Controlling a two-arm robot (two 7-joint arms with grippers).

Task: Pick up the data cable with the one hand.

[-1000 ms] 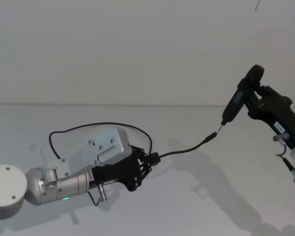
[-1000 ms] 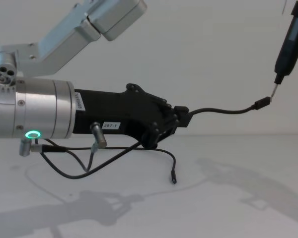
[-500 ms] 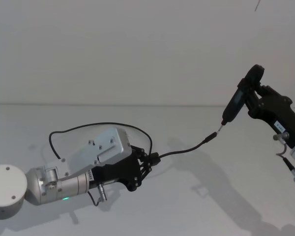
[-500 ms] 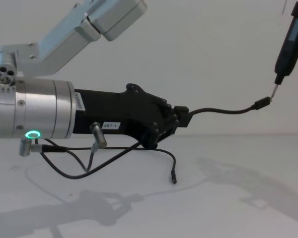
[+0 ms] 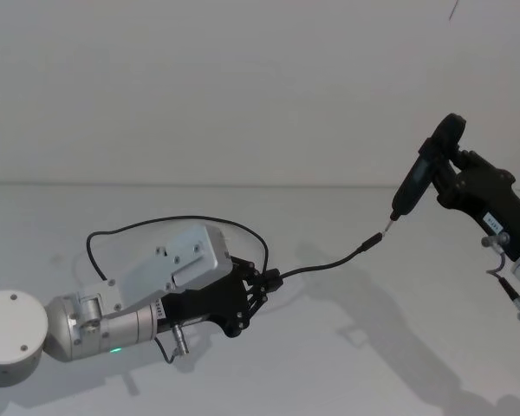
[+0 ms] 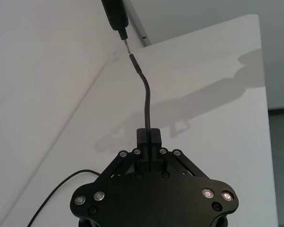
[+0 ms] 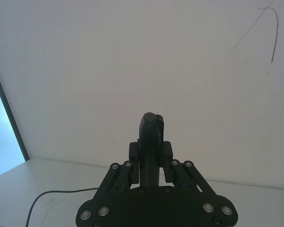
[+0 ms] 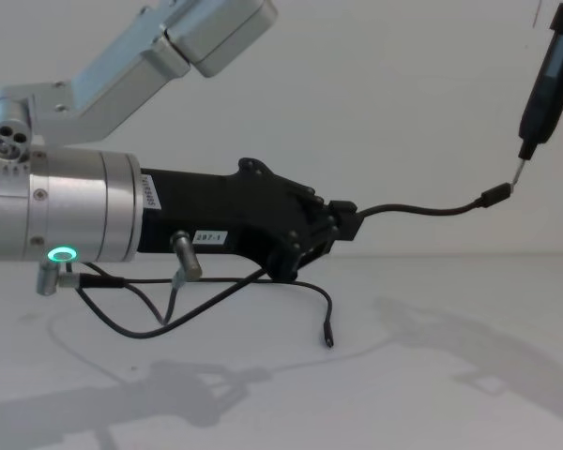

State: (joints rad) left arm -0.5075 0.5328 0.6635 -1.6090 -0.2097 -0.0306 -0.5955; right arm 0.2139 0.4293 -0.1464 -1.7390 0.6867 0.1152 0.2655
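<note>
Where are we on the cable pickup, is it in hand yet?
Done: the left hand is shut on the data cable, its free end held off the table. In hand: that plug end meets the tip of the stick tool in the right hand. Left: the tail lies on the table.

You are looking at a bare test lab: a plain white table set against a blank white wall, with robot arms.
</note>
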